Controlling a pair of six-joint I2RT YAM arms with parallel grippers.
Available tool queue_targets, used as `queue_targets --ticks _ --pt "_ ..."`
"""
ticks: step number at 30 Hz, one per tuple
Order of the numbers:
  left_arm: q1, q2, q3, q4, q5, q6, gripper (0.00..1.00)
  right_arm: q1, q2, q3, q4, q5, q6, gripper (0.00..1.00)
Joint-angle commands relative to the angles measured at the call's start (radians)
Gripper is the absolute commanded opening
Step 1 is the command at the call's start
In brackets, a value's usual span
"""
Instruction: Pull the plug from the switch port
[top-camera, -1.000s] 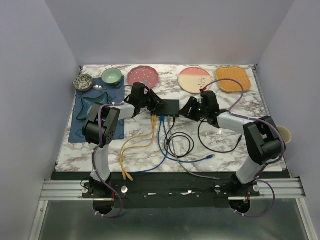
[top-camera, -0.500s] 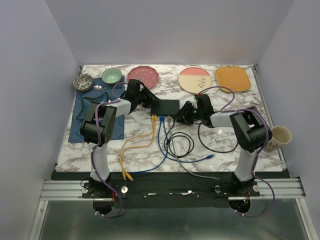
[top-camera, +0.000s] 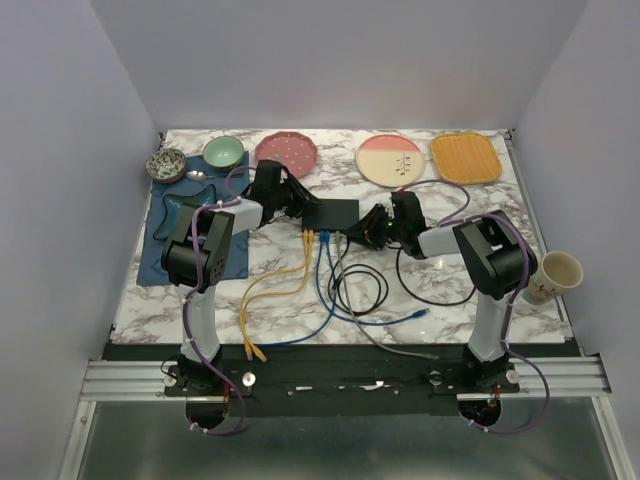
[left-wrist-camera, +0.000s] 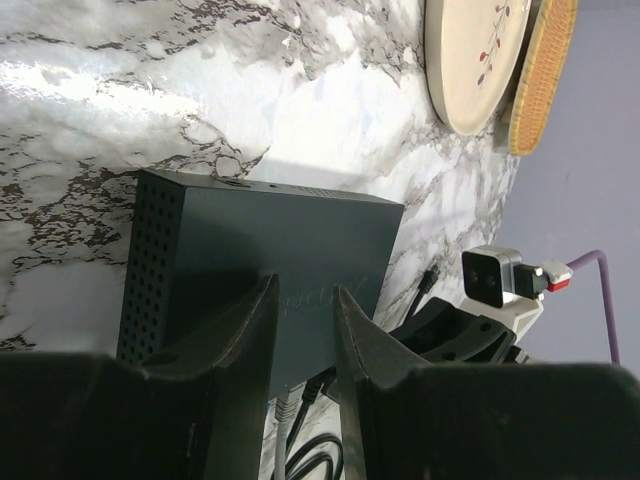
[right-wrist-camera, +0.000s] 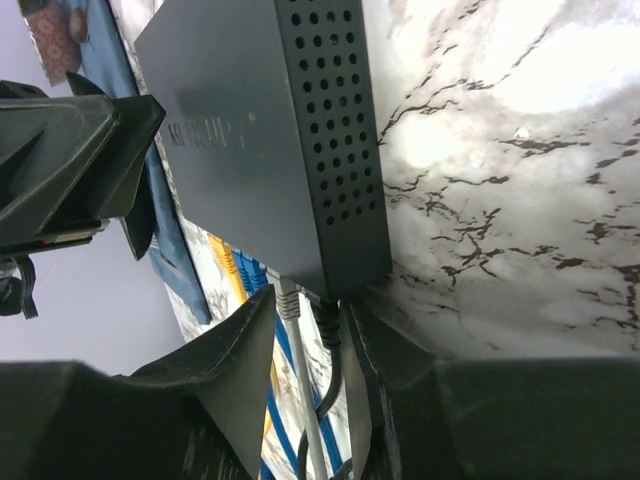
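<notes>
The switch (top-camera: 335, 213) is a flat black box in the middle of the table, with yellow (top-camera: 308, 238), blue (top-camera: 324, 240), grey and black plugs in its near edge. My left gripper (top-camera: 306, 209) is open, its fingers (left-wrist-camera: 240, 335) lying over the switch's top (left-wrist-camera: 270, 250) at its left end, nothing between them. My right gripper (top-camera: 366, 229) is open at the switch's right near corner (right-wrist-camera: 340, 270). Its fingers (right-wrist-camera: 240, 345) straddle the grey plug (right-wrist-camera: 290, 300) and the black plug (right-wrist-camera: 326, 318), both seated in their ports.
Yellow, blue, black (top-camera: 365, 292) and grey (top-camera: 395, 345) cables trail toward the near edge. Plates (top-camera: 388, 158), an orange tray (top-camera: 466, 157) and bowls (top-camera: 223, 152) line the back. A blue cloth (top-camera: 165, 235) lies left. A paper cup (top-camera: 558, 272) stands at right.
My right gripper has moved left up to the switch's near right corner, and its fingers now sit around the plugs. My left gripper shifted slightly left over the switch.
</notes>
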Motion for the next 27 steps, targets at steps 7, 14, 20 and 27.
queue_targets --ticks 7,14,20,27 --pt "0.001 0.015 -0.034 0.039 0.025 -0.014 0.37 -0.01 0.041 -0.02 0.05 0.055 0.074 0.38" --pt "0.001 0.01 -0.048 0.056 0.032 -0.028 0.37 -0.019 0.035 -0.084 0.182 0.06 0.165 0.38" --pt "0.001 0.015 -0.054 0.066 0.037 -0.035 0.37 -0.023 0.046 -0.088 0.176 0.063 0.168 0.38" --pt "0.001 0.015 -0.064 0.072 0.038 -0.037 0.37 -0.023 0.067 -0.071 0.17 0.055 0.186 0.38"
